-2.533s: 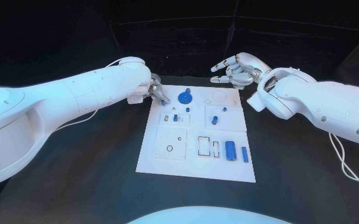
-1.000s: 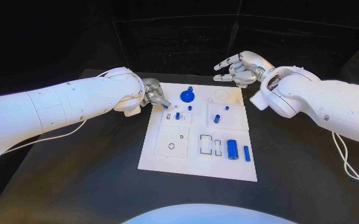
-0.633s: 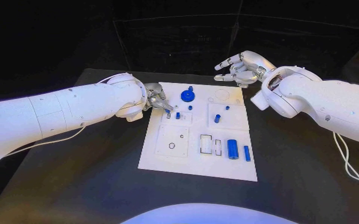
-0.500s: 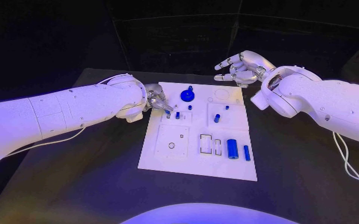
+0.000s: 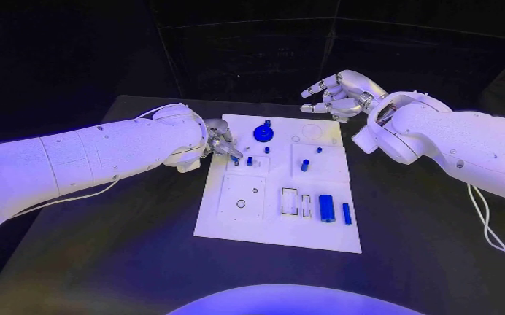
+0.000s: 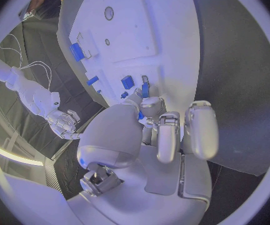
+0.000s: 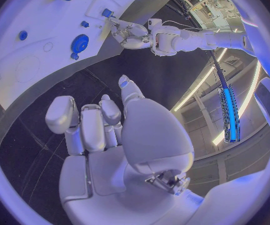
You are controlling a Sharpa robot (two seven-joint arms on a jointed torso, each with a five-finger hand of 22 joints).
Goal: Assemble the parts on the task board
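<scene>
The white task board (image 5: 263,216) lies in the middle of the table. My left hand (image 5: 219,141) is over its far left part and pinches a small blue peg (image 6: 145,90) between thumb and a finger, the peg's tip down at the board (image 6: 135,30) beside another small blue piece (image 6: 127,81). A blue gear (image 5: 263,136) sits at the far middle, also in the right wrist view (image 7: 79,43). My right hand (image 5: 335,98) hovers off the board's far right corner, fingers apart and holding nothing. A blue cylinder (image 5: 325,208) and a slim blue bar (image 5: 345,214) lie near right.
Short blue pegs (image 5: 304,165) stand in the board's middle blocks. Rectangular slots (image 5: 287,202) and a round hole (image 5: 240,203) show in the near half. Black table (image 5: 126,257) runs round the board; a dark curtain closes the back.
My left hand has moved from the board's far left edge a little nearer and inward, bringing the peg over the small-slot block. The right hand has barely moved. The camera shifted slightly.
</scene>
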